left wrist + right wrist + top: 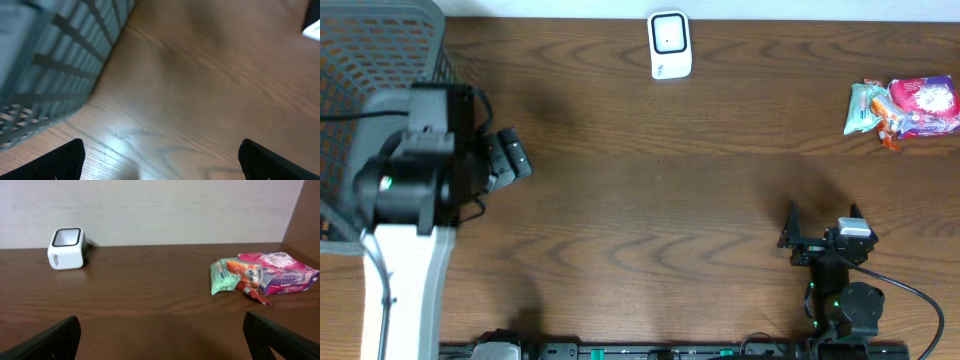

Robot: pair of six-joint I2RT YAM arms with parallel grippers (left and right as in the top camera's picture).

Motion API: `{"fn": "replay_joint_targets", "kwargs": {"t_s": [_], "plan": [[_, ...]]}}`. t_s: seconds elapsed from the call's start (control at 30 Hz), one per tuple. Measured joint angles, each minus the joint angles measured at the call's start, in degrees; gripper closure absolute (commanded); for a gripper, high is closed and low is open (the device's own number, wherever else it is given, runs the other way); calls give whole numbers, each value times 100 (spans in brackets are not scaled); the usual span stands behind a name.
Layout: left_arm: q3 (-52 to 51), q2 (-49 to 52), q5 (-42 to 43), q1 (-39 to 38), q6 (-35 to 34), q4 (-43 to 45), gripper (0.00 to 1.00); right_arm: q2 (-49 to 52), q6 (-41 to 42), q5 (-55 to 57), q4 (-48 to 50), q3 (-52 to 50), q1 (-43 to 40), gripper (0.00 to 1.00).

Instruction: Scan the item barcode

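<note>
Fingers on both arms stand spread wide, gripping nothing: the left fingers (64, 160) well left of the white scanner (669, 44), beside a grey basket (380, 40), the right fingers (280, 340) well apart from it. Snack packets (905, 108) lie on the table (670, 200), far to the scanner's right.

Soft, even indoor light leaves a pale glare patch on the table (120, 140), and the near basket (50, 60) is blurred.
</note>
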Motion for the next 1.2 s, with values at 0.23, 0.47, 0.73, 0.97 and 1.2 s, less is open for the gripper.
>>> {"fn": "replay_joint_targets", "kwargs": {"t_s": [0.23, 0.47, 0.73, 0.97, 1.2], "plan": [[-522, -1073, -136, 0, 24, 133, 2, -2, 2, 0, 4, 0, 0, 1], [-2643, -2566, -61, 0, 337, 1565, 2, 0, 15, -2, 7, 0, 0, 1], [-4848, -4697, 741, 0, 872, 3150, 2, 0, 15, -15, 0, 0, 0, 1], [-5211, -5160, 890, 0, 905, 3174, 2, 0, 15, -17, 0, 0, 0, 1], [-5219, -5386, 876, 0, 907, 3187, 2, -2, 15, -17, 0, 0, 0, 1]]}}
